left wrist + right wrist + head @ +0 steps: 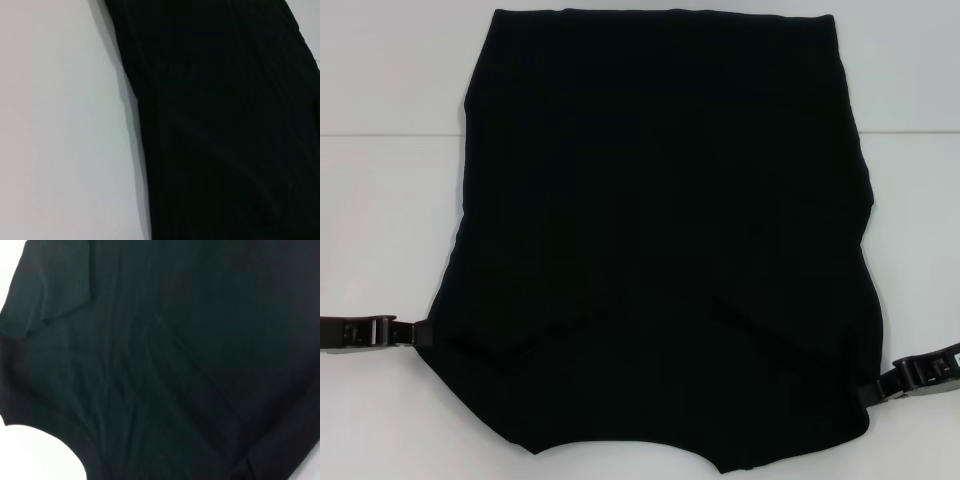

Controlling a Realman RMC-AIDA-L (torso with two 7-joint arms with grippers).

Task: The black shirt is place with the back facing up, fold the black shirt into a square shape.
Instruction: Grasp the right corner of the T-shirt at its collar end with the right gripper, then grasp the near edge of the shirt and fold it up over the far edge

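- The black shirt (660, 220) lies spread flat on the white table (380, 200), plain side up, filling the middle of the head view; its near edge curves inward.
- The left gripper (415, 332) sits low at the shirt's left near edge, touching the fabric; how its jaws stand cannot be told.
- The right gripper (872, 392) sits at the right near edge, against the cloth; its jaws likewise cannot be told.

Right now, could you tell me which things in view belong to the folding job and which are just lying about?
Belongs to the job:
- black shirt
- left gripper, at the shirt's left edge
- right gripper, at its right edge

Just there:
- white table only; no loose items show
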